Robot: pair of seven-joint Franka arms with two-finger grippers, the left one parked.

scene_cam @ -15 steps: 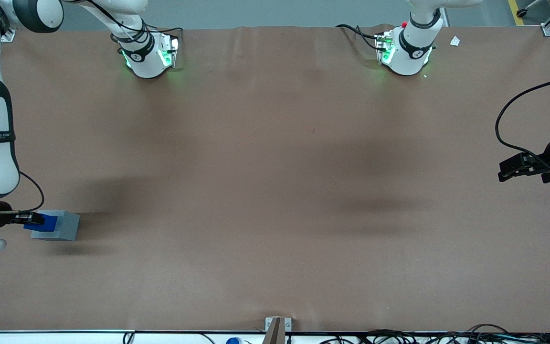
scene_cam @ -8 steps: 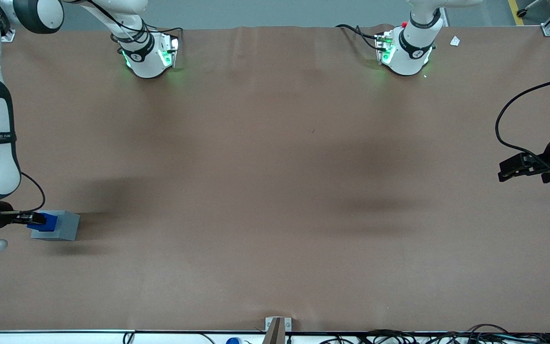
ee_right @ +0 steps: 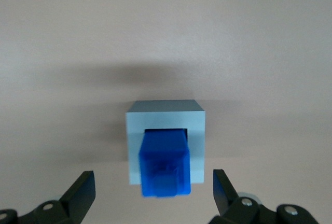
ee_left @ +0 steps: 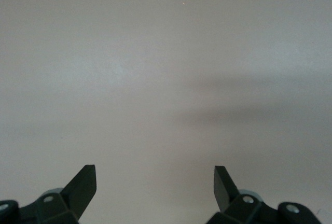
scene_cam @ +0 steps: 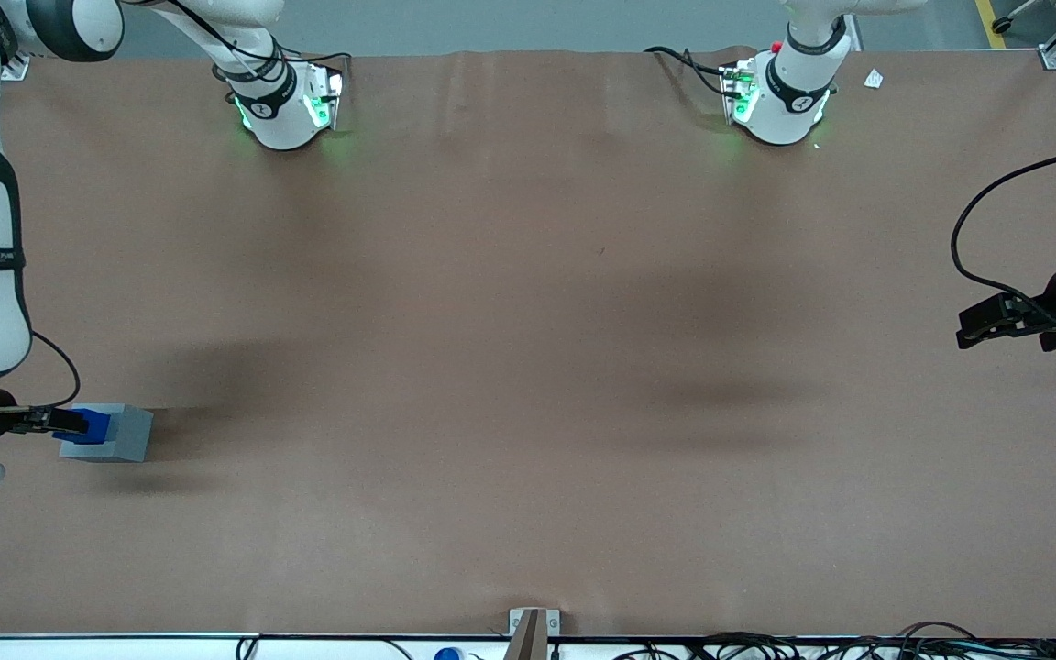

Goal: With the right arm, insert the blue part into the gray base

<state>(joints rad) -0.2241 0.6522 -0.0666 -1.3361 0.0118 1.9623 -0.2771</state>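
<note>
Your hand point(ee_right: 153, 190) is spread wide and holds nothing, its fingers point(ee_right: 83, 189) clear of the blue part point(ee_right: 165, 164) on both sides. The blue part sits in the recess of the gray base point(ee_right: 166, 115). The gray base rests on the counter point(scene_cam: 528, 367) at the working arm's end.

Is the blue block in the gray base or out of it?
In: the blue block stands in the gray base, sticking up above it. The open claw hangs above, fingers clear of the block.
</note>
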